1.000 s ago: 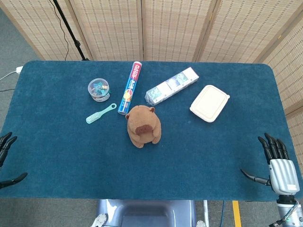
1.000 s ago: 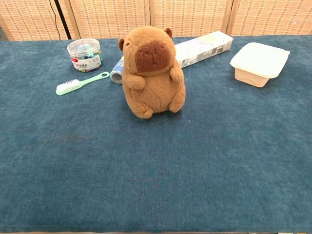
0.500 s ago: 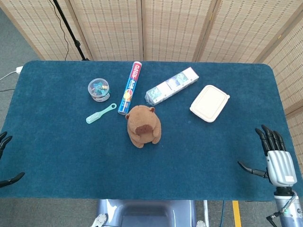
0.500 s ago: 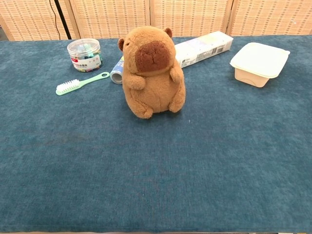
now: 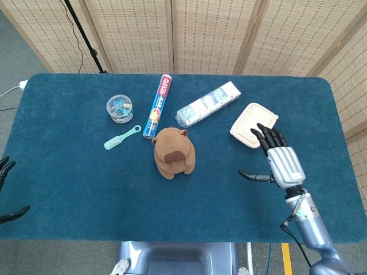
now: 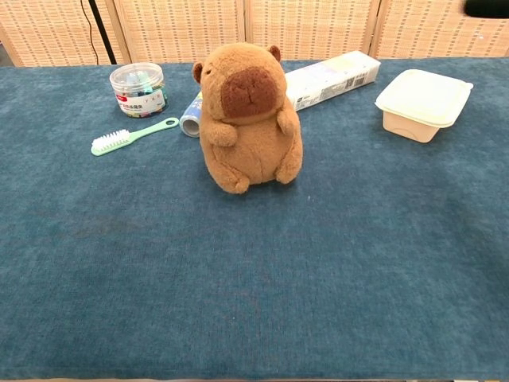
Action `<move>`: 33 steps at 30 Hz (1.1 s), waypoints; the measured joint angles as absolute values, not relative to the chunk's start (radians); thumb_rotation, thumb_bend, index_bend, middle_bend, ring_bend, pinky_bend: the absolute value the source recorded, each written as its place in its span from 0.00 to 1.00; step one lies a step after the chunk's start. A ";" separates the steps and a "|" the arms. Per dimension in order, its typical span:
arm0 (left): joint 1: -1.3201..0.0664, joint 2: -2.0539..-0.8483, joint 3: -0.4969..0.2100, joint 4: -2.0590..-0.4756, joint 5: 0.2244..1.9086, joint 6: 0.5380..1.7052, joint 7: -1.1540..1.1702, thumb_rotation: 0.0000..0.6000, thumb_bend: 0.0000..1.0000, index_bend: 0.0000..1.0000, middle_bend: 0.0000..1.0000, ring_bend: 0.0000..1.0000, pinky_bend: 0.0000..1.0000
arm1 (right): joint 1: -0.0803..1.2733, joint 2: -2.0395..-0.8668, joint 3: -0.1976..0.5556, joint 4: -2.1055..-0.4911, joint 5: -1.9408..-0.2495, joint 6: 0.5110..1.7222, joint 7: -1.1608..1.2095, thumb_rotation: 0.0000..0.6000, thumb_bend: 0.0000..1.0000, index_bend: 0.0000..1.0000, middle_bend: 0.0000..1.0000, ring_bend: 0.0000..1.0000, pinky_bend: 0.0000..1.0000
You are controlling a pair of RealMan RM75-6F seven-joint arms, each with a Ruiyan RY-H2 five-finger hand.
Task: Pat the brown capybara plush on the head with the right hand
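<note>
Since the earlier frames the right robot hand [image 5: 281,163] has come in from the near right corner of the counter [image 5: 69,177] and up over its blue surface, while the plush and the other things lie where they were. The right robot hand now hangs over the right part of the counter, fingers spread and pointing toward the far edge, thumb stuck out to the side, holding nothing. Its dark fingertips overlap the near edge of the cream lidded box [image 5: 253,124] in the head view; whether they touch it cannot be told. In the chest view only a dark scrap at the top right corner may belong to it.

The left robot hand [image 5: 7,192] shows only as dark fingertips at the counter's near left edge, apart and empty.

The brown capybara plush [image 5: 173,153] sits upright near the middle of the counter, facing the near edge, well apart from the right robot hand and untouched.

Just behind the plush, toward the far edge, lie a long tube [image 5: 158,105] with red and blue print and a pale rectangular packet [image 5: 207,103]. Toward the left edge lie a mint-green brush [image 5: 121,137] and, farther back, a round clear tub [image 5: 119,108] of small coloured items.
</note>
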State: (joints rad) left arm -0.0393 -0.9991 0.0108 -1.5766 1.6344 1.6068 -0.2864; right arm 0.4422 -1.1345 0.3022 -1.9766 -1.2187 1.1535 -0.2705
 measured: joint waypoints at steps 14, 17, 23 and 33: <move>-0.063 -0.995 -0.003 -1.589 1.603 1.559 -0.278 1.00 0.00 0.00 0.00 0.00 0.00 | 0.828 -1.419 0.409 -1.972 -0.784 1.071 -0.578 0.20 0.00 0.00 0.00 0.00 0.00; -0.064 -0.991 -0.003 -1.590 1.602 1.555 -0.287 1.00 0.00 0.00 0.00 0.00 0.00 | 0.883 -1.467 0.424 -1.946 -0.741 1.080 -0.602 0.20 0.00 0.00 0.00 0.00 0.00; -0.065 -0.983 -0.004 -1.585 1.598 1.553 -0.315 1.00 0.00 0.00 0.00 0.00 0.00 | 0.980 -1.562 0.439 -1.849 -0.682 1.104 -0.638 0.18 0.00 0.00 0.00 0.00 0.00; -0.062 -0.981 -0.003 -1.578 1.599 1.558 -0.332 1.00 0.00 0.00 0.00 0.00 0.00 | 1.081 -1.685 0.424 -1.644 -0.700 1.126 -0.690 0.16 0.00 0.00 0.00 0.00 0.00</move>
